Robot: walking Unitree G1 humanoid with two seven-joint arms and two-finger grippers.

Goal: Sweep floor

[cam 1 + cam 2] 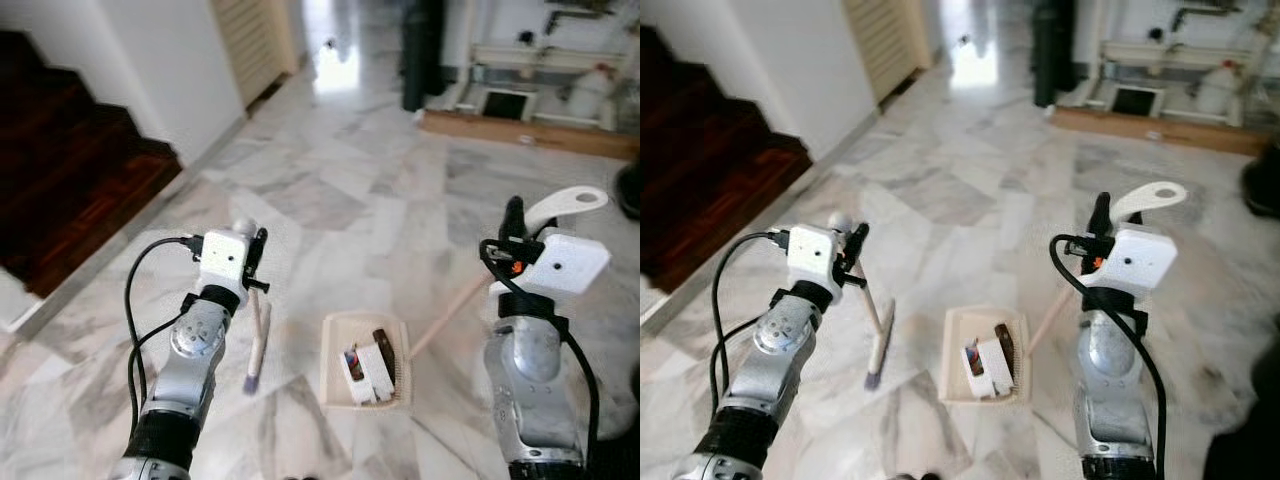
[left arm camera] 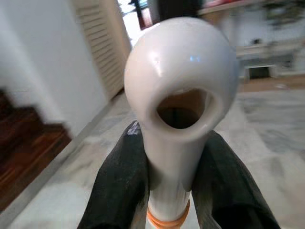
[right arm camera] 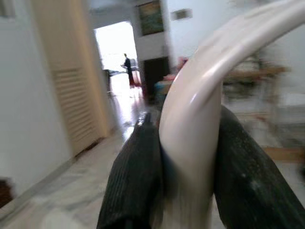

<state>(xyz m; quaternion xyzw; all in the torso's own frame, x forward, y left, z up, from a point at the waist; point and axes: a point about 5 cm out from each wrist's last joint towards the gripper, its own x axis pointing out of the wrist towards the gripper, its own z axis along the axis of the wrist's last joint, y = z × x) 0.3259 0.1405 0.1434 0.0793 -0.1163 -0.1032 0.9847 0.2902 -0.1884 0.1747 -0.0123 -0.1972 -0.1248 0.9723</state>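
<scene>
My left gripper (image 1: 258, 262) is shut on the white rounded top of a short broom (image 1: 253, 368). The broom's wooden stick slants down to the marble floor, with its brush head resting beside the dustpan. In the left wrist view both black fingers (image 2: 119, 191) clamp the broom's white grip (image 2: 178, 90). My right gripper (image 1: 515, 225) is shut on the white looped handle (image 1: 566, 203) of a cream dustpan (image 1: 338, 388). The pan sits flat on the floor between my arms and holds a white carton and dark scraps (image 1: 368, 368). The right wrist view shows the fingers (image 3: 138, 181) squeezing that curved handle (image 3: 190, 119).
Dark wooden stairs (image 1: 70, 190) rise at the left beside a white wall. A louvred door (image 1: 250, 45) and a bright doorway lie ahead. At the far right stand a dark column (image 1: 422, 55), a wooden plank (image 1: 530, 135) and a white jug (image 1: 590, 95). Open marble floor (image 1: 340, 190) stretches in front.
</scene>
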